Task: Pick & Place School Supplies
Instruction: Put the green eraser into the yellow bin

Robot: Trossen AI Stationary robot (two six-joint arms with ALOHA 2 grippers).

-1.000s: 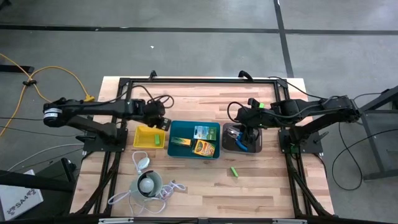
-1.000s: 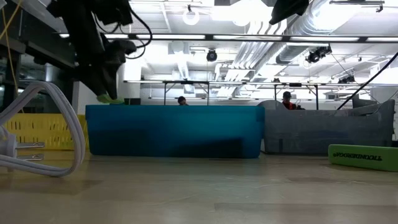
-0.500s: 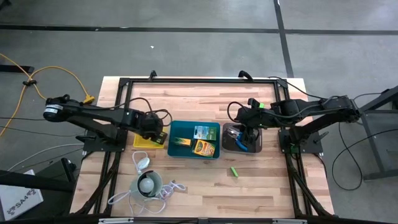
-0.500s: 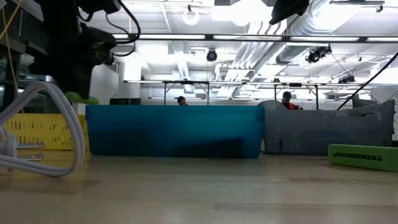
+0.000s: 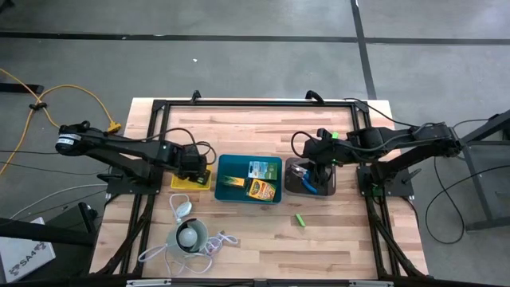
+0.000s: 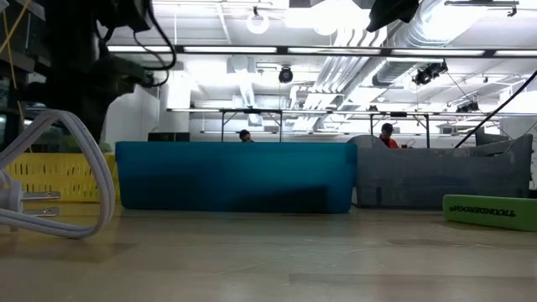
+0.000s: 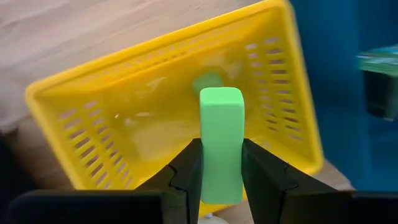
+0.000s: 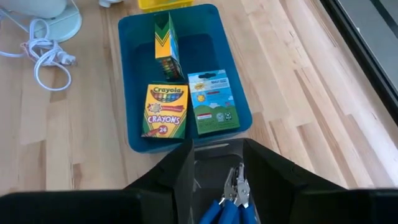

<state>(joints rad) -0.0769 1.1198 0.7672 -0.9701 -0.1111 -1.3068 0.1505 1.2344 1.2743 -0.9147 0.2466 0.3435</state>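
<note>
Directly below my left pincer (image 7: 221,177), which pinched a lime-green block (image 7: 221,140) upright between its fingers, sat the yellow tray (image 7: 93,112), while my right pincer (image 8: 217,180) hung spread above blue-handled scissors (image 8: 230,202).

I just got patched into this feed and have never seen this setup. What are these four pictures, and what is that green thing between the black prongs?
Two robot arms work at a wooden table. The high view looks straight down, the low view looks level across the tabletop, and each wrist view looks past that arm's own fingers. The left gripper holds a green block above the yellow tray. The right gripper hangs open over the grey tray, which holds blue-handled scissors. The teal tray holds crayon boxes. Another green block lies loose on the table.
</note>
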